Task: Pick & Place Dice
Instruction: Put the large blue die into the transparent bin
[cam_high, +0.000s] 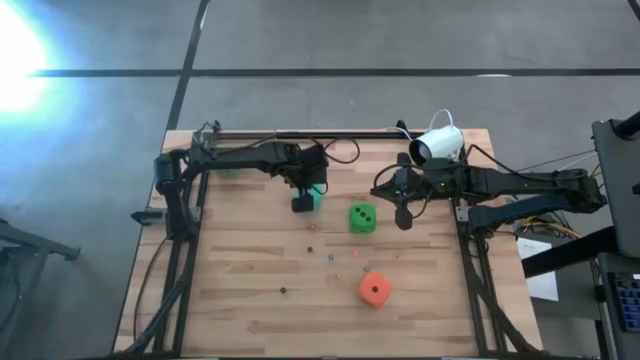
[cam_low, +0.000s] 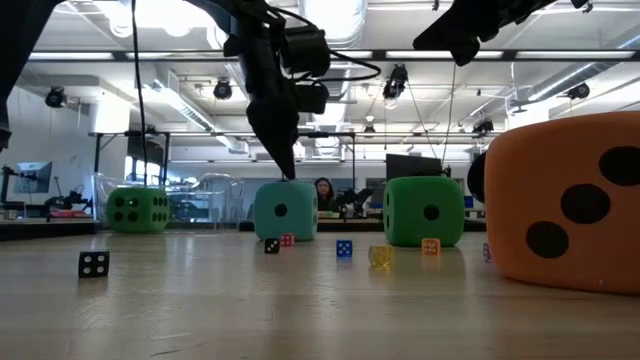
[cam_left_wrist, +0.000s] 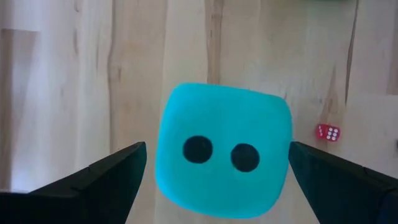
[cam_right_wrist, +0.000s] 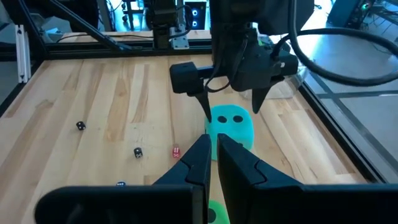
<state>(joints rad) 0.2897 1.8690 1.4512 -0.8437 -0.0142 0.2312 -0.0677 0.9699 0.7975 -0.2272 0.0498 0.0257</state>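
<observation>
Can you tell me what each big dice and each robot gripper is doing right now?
teal die: on the table, two pips up, below the open fingers, not squeezed.
green die: on the table mid-board, untouched.
second green die: on the table, far back, untouched.
orange-red die: on the table, alone.
left gripper: open, just above the teal die.
right gripper: shut, empty, held above the table.
</observation>
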